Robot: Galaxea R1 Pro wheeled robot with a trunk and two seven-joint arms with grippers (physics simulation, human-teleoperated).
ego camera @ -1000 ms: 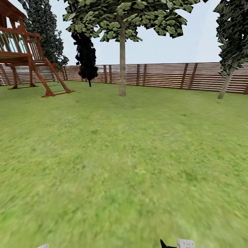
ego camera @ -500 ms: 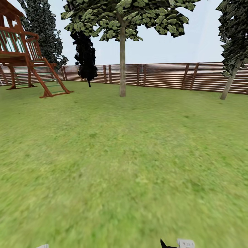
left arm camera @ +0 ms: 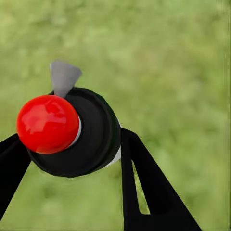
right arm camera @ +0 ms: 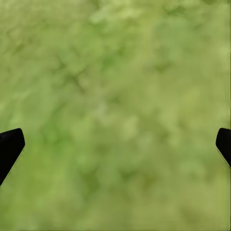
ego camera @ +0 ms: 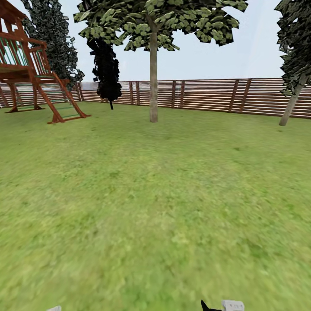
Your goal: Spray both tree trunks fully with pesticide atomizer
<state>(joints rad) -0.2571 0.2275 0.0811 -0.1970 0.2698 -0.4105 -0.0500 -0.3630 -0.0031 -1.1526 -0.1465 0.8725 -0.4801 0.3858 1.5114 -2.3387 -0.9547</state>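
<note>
My left claw is clamped on the atomizer, a black body with a red cap and a grey nozzle, one black finger on each side of it. My right claw is spread wide over bare grass, holding nothing.

Ahead of me, across the lawn, stands a tree with its trunk in front of the fence. A second trunk leans at the far right. A dark conifer and a wooden playset stand to the left. I see no pesticide on either trunk, so I judge the spraying is all to come.

The risks as I see them:
- Spraying from here, well apart from the trunk, would likely scatter the mist onto grass.
- The cap is round and smooth; jolts while driving could turn the nozzle off line.
- Heading for the conifer would waste spray.
</note>
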